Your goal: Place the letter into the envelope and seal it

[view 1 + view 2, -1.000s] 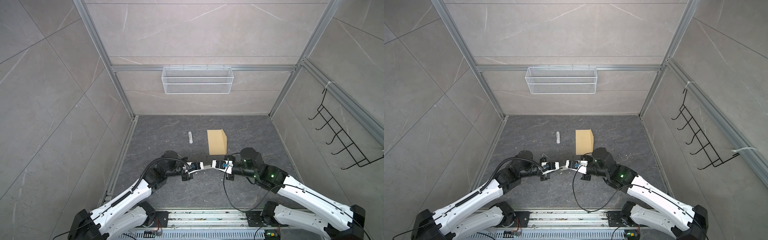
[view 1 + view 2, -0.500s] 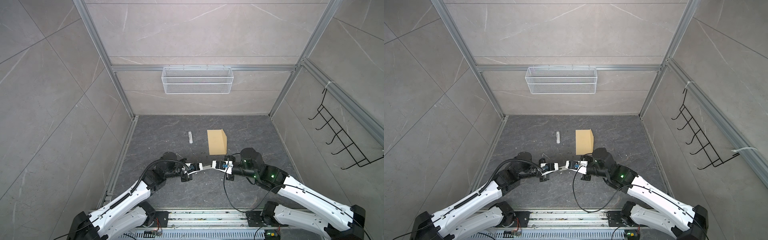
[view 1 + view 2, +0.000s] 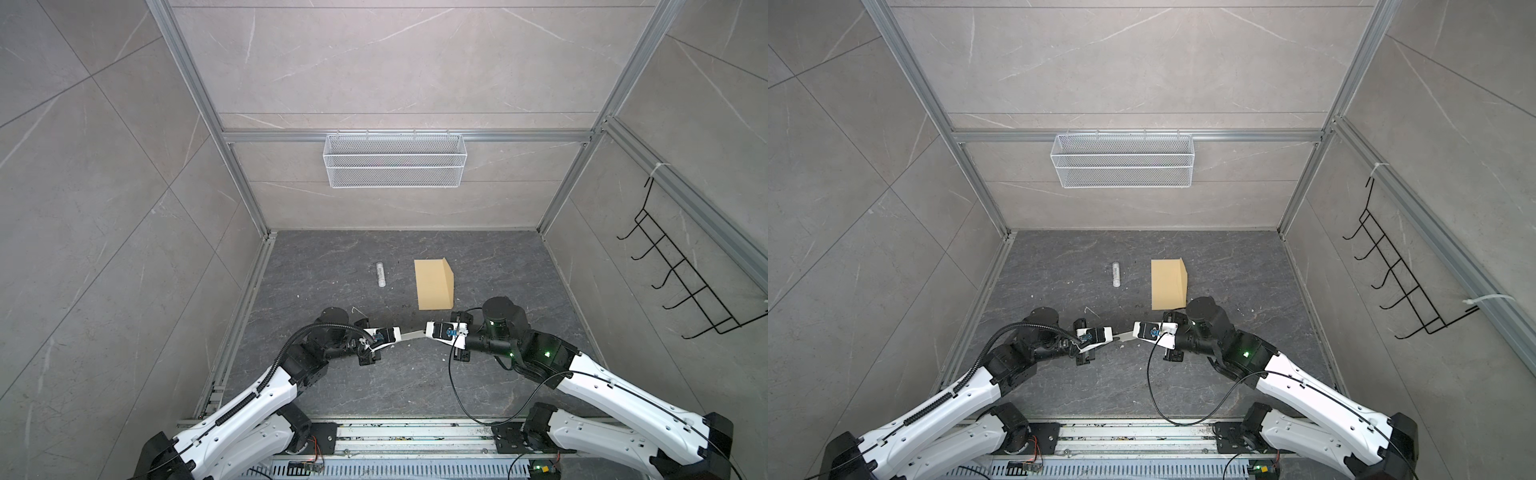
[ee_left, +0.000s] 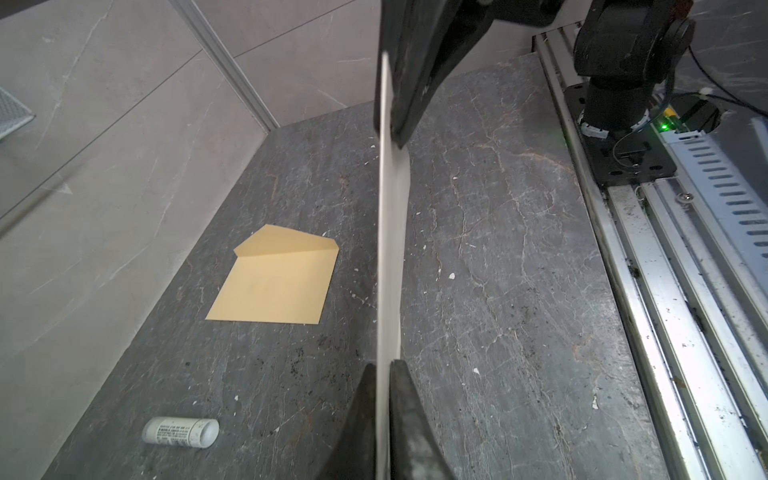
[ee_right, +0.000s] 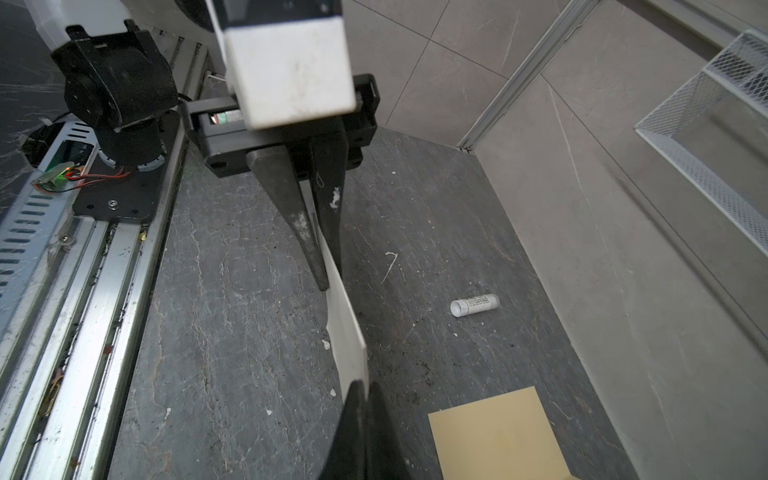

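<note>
Letter (image 3: 412, 335) stretched edge-on between left tool (image 3: 401, 332) and right tool (image 3: 425, 331), both clamped on it.
Both top views: long axis left-right, lower middle; envelope (image 3: 432, 286) above it, apart, flap right. Wrist views: table (image 4: 498, 249) flanks the letter.

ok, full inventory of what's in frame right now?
letter: 1, pale, off the table, held between the two grippers
envelope: 1, yellow-tan, flat on the table, flap open
small tube: 1, white with dark print, lying on the table, left of the envelope in both top views
wire basket: 1, white, on the back wall
hook rack: 1, black, on the right wall
table: 1, dark grey
left gripper: 1, black fingers, shut on one end of the letter
right gripper: 1, black fingers, shut on the other end
</note>
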Controlling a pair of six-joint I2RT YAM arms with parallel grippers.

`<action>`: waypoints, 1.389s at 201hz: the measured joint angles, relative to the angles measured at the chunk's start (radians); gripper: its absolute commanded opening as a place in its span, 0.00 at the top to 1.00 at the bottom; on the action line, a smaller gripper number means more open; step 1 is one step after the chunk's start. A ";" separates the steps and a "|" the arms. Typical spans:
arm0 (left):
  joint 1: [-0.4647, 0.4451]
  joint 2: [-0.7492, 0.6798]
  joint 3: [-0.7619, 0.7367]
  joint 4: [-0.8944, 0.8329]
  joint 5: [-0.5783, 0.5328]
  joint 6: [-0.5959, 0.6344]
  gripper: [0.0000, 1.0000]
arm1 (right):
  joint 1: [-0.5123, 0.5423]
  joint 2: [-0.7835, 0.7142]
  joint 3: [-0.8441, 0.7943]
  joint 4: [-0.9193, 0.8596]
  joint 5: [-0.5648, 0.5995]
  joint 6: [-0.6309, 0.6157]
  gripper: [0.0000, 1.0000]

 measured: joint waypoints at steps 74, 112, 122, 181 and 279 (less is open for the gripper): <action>0.005 -0.011 -0.015 -0.014 -0.010 -0.008 1.00 | 0.000 -0.008 0.000 0.000 0.014 0.000 1.00; 0.005 -0.021 -0.023 -0.013 -0.012 -0.009 0.87 | 0.000 -0.009 -0.004 -0.001 0.015 0.000 1.00; 0.005 -0.024 -0.026 -0.014 -0.018 -0.011 0.86 | 0.000 -0.010 -0.004 -0.003 0.019 -0.003 1.00; 0.005 -0.033 -0.042 -0.014 -0.038 -0.016 0.92 | 0.000 -0.013 -0.005 -0.005 0.025 -0.003 1.00; 0.005 -0.042 -0.045 -0.014 -0.047 -0.021 0.76 | 0.000 -0.013 -0.006 -0.008 0.025 -0.003 1.00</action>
